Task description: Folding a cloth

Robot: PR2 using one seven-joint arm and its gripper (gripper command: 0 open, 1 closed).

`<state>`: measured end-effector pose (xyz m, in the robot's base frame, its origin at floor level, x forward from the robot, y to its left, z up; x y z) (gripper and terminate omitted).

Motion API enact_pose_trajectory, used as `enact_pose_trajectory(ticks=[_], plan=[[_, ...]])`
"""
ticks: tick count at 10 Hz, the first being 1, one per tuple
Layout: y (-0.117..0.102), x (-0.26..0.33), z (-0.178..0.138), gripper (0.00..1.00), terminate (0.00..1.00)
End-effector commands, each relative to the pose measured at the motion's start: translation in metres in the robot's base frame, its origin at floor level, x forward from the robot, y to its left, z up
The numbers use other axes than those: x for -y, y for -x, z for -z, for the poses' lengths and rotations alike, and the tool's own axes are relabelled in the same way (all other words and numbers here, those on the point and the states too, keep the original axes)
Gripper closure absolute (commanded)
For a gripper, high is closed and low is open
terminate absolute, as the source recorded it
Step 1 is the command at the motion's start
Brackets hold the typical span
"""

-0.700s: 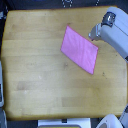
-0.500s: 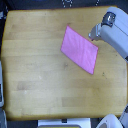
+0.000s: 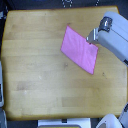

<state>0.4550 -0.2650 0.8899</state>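
The pink cloth [image 3: 79, 48] lies flat and tilted on the upper part of the wooden table [image 3: 35, 75], just right of centre, and the gripper [image 3: 93, 40] sits at its right edge, open or shut I cannot tell, so I think it must grab that edge next.

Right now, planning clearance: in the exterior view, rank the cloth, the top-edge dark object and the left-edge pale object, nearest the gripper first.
From the gripper:
1. cloth, directly beside it.
2. dark object, top edge, centre.
3. pale object, far left edge, low.
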Motion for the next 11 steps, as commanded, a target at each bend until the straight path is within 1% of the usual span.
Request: enact_pose_trajectory(ticks=[1, 2, 3, 5, 6, 8, 11], plan=[[0.039, -0.003, 0.048, 0.0, 0.0], [0.044, 0.005, 0.062, 0.0, 0.0], [0.044, 0.009, 0.066, 0.0, 0.0], [0.042, 0.028, 0.082, 0.0, 0.0], [0.041, 0.033, 0.095, 0.0, 0.0], [0.045, 0.029, 0.118, 0.0, 0.0], [0.051, 0.032, 0.144, 0.0, 0.0]])
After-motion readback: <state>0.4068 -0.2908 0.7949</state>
